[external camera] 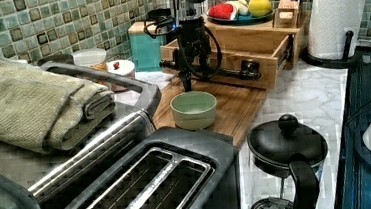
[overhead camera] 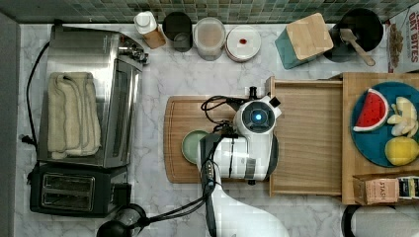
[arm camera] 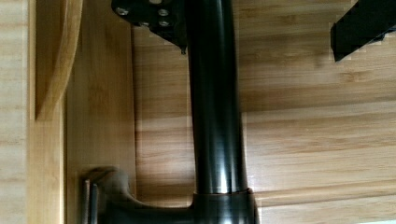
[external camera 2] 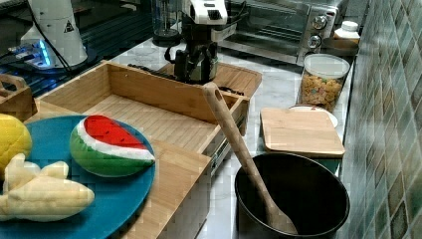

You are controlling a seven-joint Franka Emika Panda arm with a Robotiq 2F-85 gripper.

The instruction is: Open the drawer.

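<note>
A: Where does the drawer (overhead camera: 306,138) sit?

B: It slides out of the wooden stand (external camera: 248,32) that carries the blue fruit plate (overhead camera: 365,148), and it already stands pulled well out, its front reaching over the edge of the cutting board (overhead camera: 183,111). Its plain inside lies bare.

A: How do you expect it to handle?

B: My judgement: a rigid wooden box on rails, fairly light since nothing lies in it, so it should glide with a straight, level pull. Nothing soft or fragile. The black bar handle (external camera: 221,71) is smooth round metal, likely slippery, so a hold near the middle between its posts, squarely across the bar, seems safest against twisting the drawer on its rails.

A: And the gripper (external camera: 193,58)?

B: It hangs at the handle, in front of the drawer. In the wrist view the bar (arm camera: 215,107) runs clear of the 1 dark finger part in sight, so the fingers are not clamped around it.

A: Counts?

B: 1 drawer, 1 handle on 2 posts, 1 cutting board, 1 green bowl (external camera: 194,109) on that board just in front of the drawer, 1 plate above it holding 1 watermelon slice (external camera 2: 107,144).
</note>
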